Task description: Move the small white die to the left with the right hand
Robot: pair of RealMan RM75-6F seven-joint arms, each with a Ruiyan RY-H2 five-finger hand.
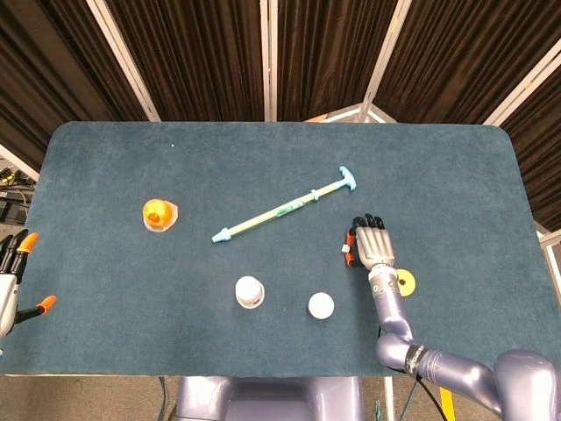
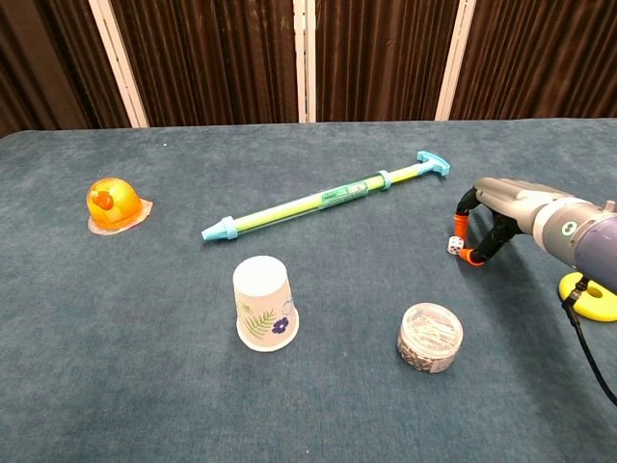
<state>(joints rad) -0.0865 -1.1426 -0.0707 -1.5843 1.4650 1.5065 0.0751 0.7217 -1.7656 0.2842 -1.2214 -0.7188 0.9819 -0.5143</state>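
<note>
The small white die lies on the blue table cloth, right of centre. My right hand reaches over it from the right. Two orange-tipped fingertips close on the die from either side and pinch it while it rests on the cloth. My left hand hangs off the table's left edge with its fingers spread and nothing in it; only the head view shows it.
A long green and blue pump toy lies diagonally left of the die. A paper cup, a clear jar, a yellow disc and an orange duck stand around.
</note>
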